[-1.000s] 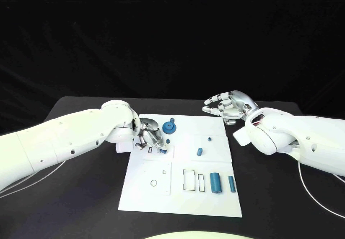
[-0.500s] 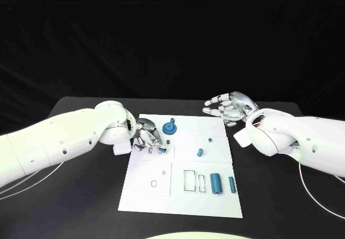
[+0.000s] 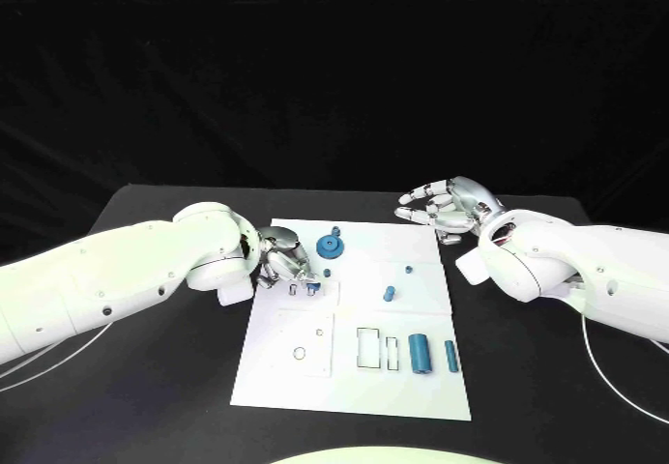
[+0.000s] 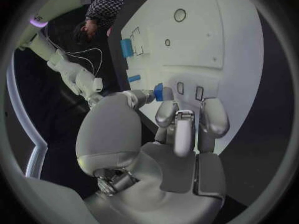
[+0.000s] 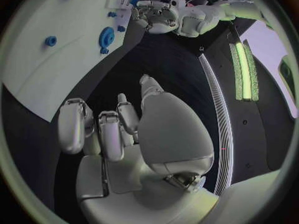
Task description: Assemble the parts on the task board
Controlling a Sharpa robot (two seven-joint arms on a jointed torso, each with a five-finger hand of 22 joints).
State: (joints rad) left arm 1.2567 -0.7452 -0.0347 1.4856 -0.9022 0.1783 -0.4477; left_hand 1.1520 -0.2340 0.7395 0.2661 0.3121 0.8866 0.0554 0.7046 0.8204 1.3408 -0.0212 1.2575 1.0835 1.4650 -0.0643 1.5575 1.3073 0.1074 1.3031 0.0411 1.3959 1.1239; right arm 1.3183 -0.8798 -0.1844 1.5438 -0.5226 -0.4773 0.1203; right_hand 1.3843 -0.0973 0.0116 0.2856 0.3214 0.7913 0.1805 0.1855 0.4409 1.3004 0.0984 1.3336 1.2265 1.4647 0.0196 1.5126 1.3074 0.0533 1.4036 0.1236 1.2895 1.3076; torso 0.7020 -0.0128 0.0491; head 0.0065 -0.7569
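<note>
Left hand pinches a small blue part over the white board; right hand hovers, fingers loosely apart, empty.

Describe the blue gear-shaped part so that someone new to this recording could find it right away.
Start at the white task board in the middle of the black table, then look to its far edge, beside the left hand. The gear sits there: a round, toothed blue disc, unlike the slim blue cylinders near the board's front.

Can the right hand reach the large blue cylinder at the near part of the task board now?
Probably yes. The right hand holds nothing, and no other thing stands between it and the large blue cylinder, which lies uncovered on the task board.
</note>
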